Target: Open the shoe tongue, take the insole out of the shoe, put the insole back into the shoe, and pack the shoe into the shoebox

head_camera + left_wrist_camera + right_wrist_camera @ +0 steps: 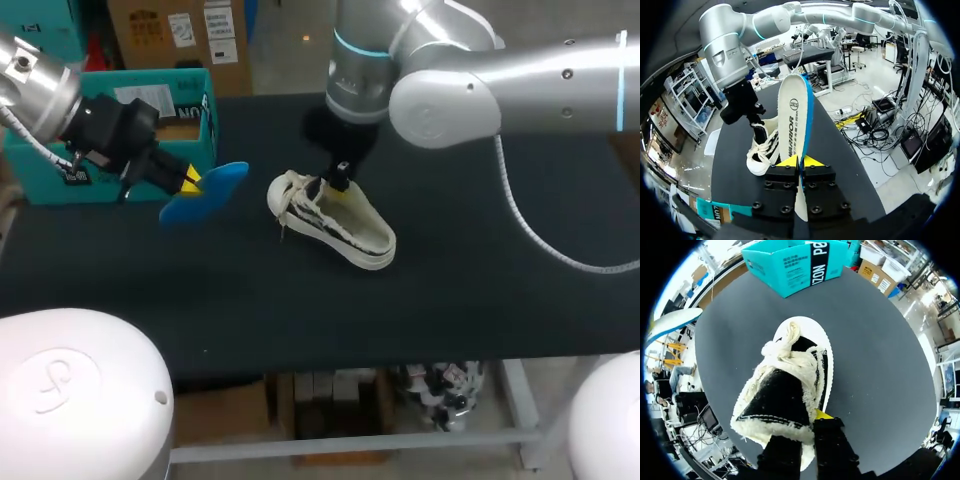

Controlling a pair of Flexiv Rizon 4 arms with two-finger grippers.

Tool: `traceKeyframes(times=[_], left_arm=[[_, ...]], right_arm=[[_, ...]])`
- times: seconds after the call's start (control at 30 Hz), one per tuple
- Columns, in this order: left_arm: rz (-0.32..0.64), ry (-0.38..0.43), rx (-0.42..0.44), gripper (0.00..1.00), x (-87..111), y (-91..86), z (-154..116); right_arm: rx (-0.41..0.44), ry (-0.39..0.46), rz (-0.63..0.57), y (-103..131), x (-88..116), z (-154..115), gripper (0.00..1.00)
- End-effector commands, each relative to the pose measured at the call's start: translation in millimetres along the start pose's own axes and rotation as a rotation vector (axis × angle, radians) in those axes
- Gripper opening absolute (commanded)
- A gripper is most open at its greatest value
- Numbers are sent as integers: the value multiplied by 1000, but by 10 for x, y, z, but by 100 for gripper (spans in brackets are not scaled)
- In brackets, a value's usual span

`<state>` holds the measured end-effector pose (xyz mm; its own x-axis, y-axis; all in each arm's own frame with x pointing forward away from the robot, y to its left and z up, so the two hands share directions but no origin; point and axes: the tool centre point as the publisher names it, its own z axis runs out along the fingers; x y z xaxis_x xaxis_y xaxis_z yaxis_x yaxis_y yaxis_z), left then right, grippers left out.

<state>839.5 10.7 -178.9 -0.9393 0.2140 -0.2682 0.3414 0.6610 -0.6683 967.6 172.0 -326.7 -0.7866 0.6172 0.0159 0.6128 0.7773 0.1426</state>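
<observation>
The blue insole [205, 192] is lying across the tips of the left pincer [190, 180], which is squeezing it tight near its middle. The insole's long way is pointing past the shoe [335, 225], which is lying just past its far tip, not touching. The right pincer [340, 185] is reaching down into the shoe's mouth and seems to be pinching the tongue [777, 400]. The teal shoebox [40, 170] is sitting behind the left pincer. I cannot tell what is inside it.

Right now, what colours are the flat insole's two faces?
Flat insole: white printed face, blue back; left wrist view best.
</observation>
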Motion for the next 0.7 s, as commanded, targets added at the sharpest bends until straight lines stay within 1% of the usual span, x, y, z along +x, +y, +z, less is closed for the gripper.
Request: traceKeyframes(times=[0.03, 0.23, 0.27, 0.33, 0.37, 0.43, 0.47, 0.53, 0.57, 0.6, 0.67, 0.7], left_arm=[[27, 58, 25, 0, -156, 27, 29], [76, 109, 62, 0, -266, 88, 79], [82, 118, 70, 0, -282, 104, 82], [93, 130, 77, 0, -311, 135, 83], [98, 135, 78, 0, -324, 146, 85], [111, 146, 80, 0, -352, 168, 85], [114, 148, 81, 0, -366, 181, 80], [128, 159, 91, 0, -389, 205, 69], [134, 161, 94, 0, -396, 217, 65], [140, 165, 96, 0, -401, 223, 64], [152, 177, 99, 0, -410, 237, 65], [157, 181, 100, 0, -413, 244, 66]], right_arm=[[-68, 34, 189, -147, 14, -46, 0], [-101, 55, 378, -227, 68, -20, 0], [-84, 37, 422, -234, 74, -17, 0], [-104, 45, 479, -253, 86, -19, 0], [-98, 31, 511, -255, 89, -20, 0], [-105, 33, 545, -247, 107, -28, 0], [-81, 14, 578, -240, 118, -34, 0], [-72, 6, 624, -232, 146, -47, 0], [-51, -20, 661, -237, 167, -56, 0], [-65, -20, 666, -241, 187, -67, 0], [-51, -34, 684, -227, 219, -70, 0], [-58, -29, 680, -218, 227, -57, 0]])
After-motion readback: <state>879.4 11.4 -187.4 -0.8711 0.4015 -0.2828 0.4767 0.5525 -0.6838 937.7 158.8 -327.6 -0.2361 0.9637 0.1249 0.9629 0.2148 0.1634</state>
